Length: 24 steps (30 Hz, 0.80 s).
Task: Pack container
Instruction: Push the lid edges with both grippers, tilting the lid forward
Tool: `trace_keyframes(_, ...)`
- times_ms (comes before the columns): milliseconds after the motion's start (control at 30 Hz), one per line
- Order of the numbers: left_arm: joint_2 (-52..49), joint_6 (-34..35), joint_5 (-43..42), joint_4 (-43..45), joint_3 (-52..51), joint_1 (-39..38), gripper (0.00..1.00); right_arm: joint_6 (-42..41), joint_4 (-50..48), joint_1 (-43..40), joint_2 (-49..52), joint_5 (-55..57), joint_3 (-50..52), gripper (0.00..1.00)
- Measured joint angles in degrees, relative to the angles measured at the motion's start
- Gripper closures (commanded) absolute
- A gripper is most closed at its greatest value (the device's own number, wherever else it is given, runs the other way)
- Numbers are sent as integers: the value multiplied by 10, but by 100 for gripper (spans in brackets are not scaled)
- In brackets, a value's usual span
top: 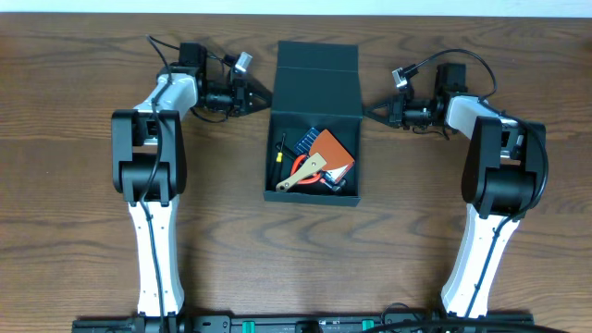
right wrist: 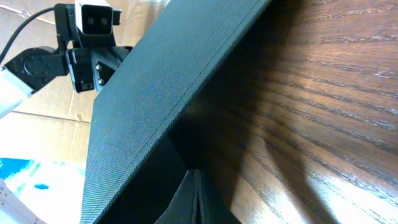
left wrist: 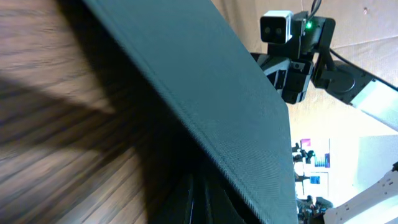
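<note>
The container [top: 316, 85] is a dark teal-black box standing open at mid-table, its flap lid raised at the back. Inside lie an orange flat piece [top: 334, 150], a wooden-handled tool [top: 302, 175] and a small blue gridded panel [top: 305, 141]. My left gripper [top: 266, 98] is shut, its tip against the box's left side by the lid hinge. My right gripper [top: 368, 112] is shut, its tip against the right side. In the left wrist view the lid [left wrist: 205, 74] slopes over my closed fingers [left wrist: 205, 199]. The right wrist view shows the lid [right wrist: 155, 87] over my closed fingers [right wrist: 198, 193].
The wooden table [top: 83, 203] carries only the box and the two arms. The right arm's wrist camera [left wrist: 277, 28] shows past the lid in the left wrist view, and the left arm's wrist camera [right wrist: 93, 18] shows in the right wrist view.
</note>
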<state>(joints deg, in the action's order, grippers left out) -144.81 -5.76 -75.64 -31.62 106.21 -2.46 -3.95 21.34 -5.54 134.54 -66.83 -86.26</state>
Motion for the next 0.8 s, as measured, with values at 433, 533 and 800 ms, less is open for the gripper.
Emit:
trace_keyframes(433,0,0,-12,0,0,-2,94,-5,-20,0,0,2,0,99)
trace_keyframes(533,0,0,-14,0,0,-2,95,-11,-27,0,0,2,0,99)
trace_keyframes(800,0,0,-16,-1,0,-1,94,-29,-42,0,0,7,0,99)
